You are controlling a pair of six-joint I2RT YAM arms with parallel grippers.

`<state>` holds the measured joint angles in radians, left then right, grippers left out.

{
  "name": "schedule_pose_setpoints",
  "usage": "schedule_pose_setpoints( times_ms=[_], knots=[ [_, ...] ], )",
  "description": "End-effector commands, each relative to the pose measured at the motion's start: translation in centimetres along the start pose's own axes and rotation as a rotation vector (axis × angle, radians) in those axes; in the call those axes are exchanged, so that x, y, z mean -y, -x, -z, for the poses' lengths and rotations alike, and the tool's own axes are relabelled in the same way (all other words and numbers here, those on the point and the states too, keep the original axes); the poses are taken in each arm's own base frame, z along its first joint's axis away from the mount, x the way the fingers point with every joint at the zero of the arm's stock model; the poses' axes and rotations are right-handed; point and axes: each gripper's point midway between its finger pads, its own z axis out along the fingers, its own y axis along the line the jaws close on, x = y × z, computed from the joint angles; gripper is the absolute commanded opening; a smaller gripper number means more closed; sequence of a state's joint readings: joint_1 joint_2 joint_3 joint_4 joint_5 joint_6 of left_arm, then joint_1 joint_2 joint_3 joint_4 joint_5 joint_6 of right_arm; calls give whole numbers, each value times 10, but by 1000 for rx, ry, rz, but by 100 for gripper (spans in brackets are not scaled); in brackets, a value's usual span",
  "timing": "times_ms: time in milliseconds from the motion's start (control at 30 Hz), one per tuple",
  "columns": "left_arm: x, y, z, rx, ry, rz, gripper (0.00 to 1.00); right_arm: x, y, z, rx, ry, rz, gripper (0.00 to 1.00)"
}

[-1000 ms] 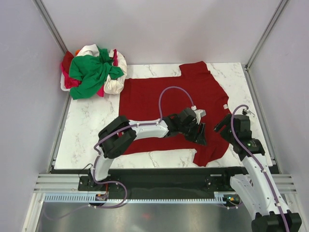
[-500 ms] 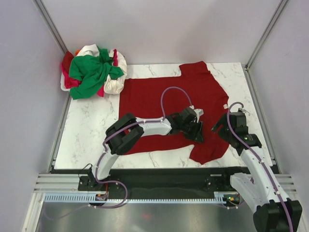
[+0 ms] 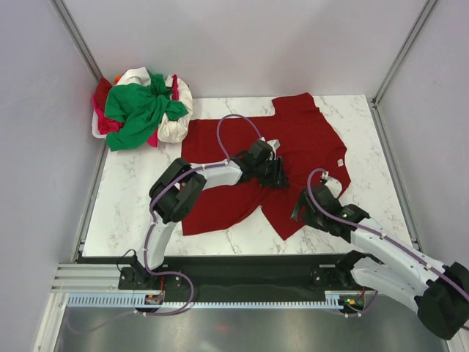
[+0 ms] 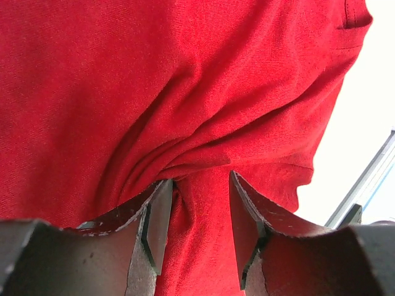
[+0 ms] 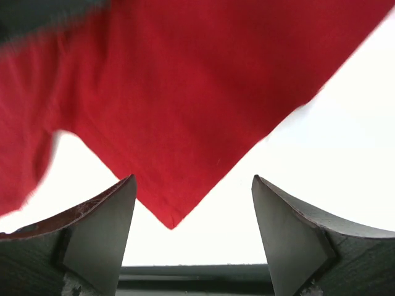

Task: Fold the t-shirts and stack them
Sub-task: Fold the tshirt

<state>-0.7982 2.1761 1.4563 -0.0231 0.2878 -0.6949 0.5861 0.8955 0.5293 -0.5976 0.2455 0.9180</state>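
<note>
A dark red t-shirt (image 3: 220, 154) lies spread over the middle of the marble table, with a small white tag (image 3: 341, 162) near its right edge. My left gripper (image 3: 275, 174) rests on its middle, closing on a bunched ridge of the red cloth (image 4: 197, 240) that fills the gap between the jaws. My right gripper (image 3: 300, 210) stands open just off the shirt's near right corner (image 5: 170, 219), which points between the fingers without touching them. A crumpled pile at the back left holds a green t-shirt (image 3: 139, 106), a white one (image 3: 176, 125) and a pinkish-red one (image 3: 102, 121).
The marble table (image 3: 132, 198) ends at a black rail (image 3: 242, 268) in front. Metal frame posts (image 3: 77, 37) rise at the back corners, and grey walls close in both sides. A purple cable (image 3: 234, 125) loops above the left arm.
My left gripper has moved back and to the left, dragging the shirt's middle with it and rucking up the near right part. The right arm has swung left toward the shirt's near corner.
</note>
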Motion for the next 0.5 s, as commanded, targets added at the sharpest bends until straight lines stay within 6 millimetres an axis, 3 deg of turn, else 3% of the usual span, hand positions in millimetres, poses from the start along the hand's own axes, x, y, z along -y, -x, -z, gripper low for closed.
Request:
schedule_pose_setpoints(
  times_ms=[0,167,467],
  knots=[
    [-41,-39,-9,-92,143,23,50,-6,-12,-12,19,-37,-36,83],
    [-45,-41,-9,-103,144,31,50,-24,-30,-18,2,-23,14,81],
    [-51,-43,-10,-109,151,40,50,-33,-55,-36,-49,-16,69,75]
  ],
)
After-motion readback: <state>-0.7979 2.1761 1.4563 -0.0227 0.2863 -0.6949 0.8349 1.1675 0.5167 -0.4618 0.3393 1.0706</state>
